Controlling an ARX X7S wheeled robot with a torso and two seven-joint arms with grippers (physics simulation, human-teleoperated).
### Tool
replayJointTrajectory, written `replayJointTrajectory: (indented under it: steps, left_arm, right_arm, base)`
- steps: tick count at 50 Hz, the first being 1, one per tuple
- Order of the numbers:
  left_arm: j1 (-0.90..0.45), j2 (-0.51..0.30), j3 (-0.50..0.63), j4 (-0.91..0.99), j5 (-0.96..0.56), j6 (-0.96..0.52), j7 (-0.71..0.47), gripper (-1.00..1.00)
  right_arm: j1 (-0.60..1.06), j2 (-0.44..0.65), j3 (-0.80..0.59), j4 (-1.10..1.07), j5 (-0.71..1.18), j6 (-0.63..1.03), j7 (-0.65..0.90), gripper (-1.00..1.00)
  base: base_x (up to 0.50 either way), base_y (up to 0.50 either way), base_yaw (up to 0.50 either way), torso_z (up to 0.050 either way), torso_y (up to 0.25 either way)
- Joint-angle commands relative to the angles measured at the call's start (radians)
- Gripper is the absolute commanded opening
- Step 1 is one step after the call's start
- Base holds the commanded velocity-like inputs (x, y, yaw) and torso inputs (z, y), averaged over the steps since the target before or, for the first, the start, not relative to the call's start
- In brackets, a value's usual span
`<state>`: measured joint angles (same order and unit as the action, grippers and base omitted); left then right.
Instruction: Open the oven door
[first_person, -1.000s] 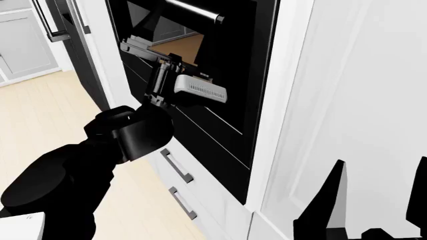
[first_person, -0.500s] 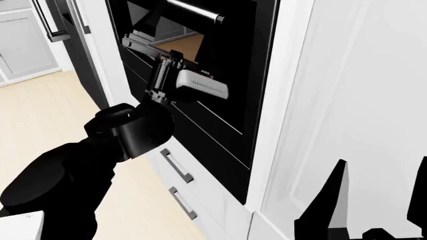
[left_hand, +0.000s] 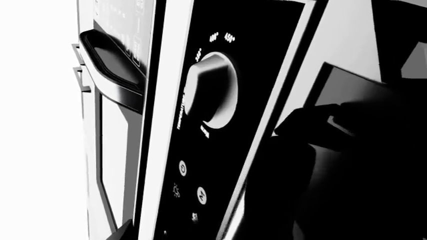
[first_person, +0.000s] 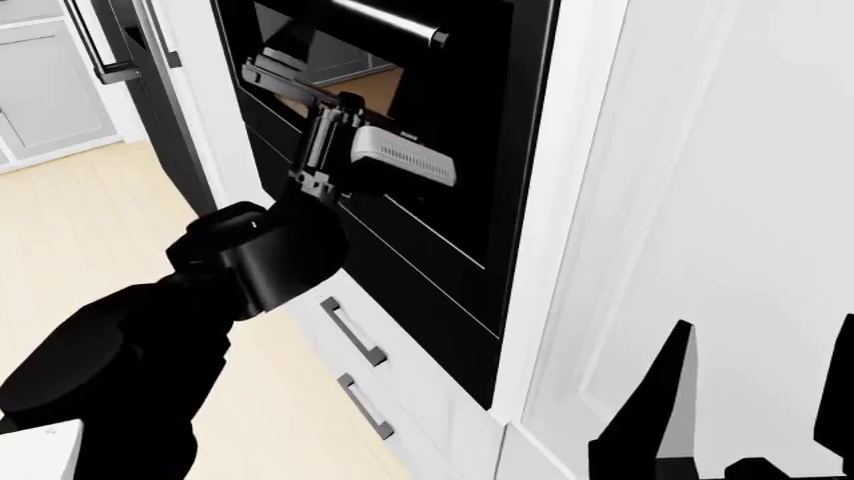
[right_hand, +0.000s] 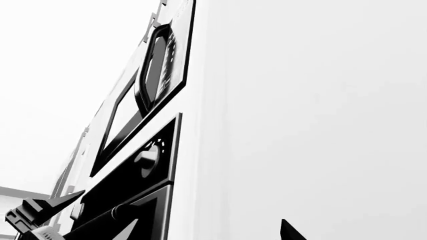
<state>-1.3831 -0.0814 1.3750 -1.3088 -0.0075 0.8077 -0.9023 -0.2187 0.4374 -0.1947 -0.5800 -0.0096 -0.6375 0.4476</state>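
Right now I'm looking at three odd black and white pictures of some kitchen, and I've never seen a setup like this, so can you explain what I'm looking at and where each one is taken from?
These are simulator renders from a wheeled robot with two arms. One picture comes from its head, looking down over the arms; the other two come from small cameras beside each pincer. In the head view, the left arm reaches toward the oven door, a glossy black panel with a silver bar handle near its top, and the left pincer sits just below that handle. I cannot tell whether it is open or shut, and nothing shows it gripping anything. The left wrist view shows a round control knob close up. The right pincer waits low beside the white cabinet, apparently open and empty. White drawers sit under the oven.
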Motion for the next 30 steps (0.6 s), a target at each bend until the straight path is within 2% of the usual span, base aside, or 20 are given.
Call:
replayJointTrajectory:
  steps: [1, 7, 8, 30]
  left_arm:
    - [-0.004, 0.001, -0.038, 0.000, 0.002, -0.004, 0.037, 1.00]
    - [-0.005, 0.002, -0.043, 0.000, 0.005, -0.008, 0.046, 1.00]
    - [-0.005, 0.002, -0.045, 0.000, 0.004, -0.009, 0.048, -1.00]
    - [0.002, 0.003, -0.069, 0.000, 0.006, -0.020, 0.079, -1.00]
  right_arm:
    - [0.000, 0.002, -0.002, 0.000, 0.000, -0.002, 0.002, 1.00]
    - [-0.001, 0.002, -0.002, -0.002, 0.000, -0.001, 0.004, 1.00]
    - [-0.001, 0.003, -0.002, -0.002, 0.001, -0.001, 0.004, 1.00]
    - [0.012, 0.007, -0.003, 0.002, 0.010, 0.004, 0.008, 1.00]
  base:
    - [0.00, 0.00, 0.00, 0.000, 0.000]
    - [0.00, 0.00, 0.00, 0.000, 0.000]
    - [0.00, 0.00, 0.00, 0.000, 0.000]
    - [0.00, 0.00, 0.00, 0.000, 0.001]
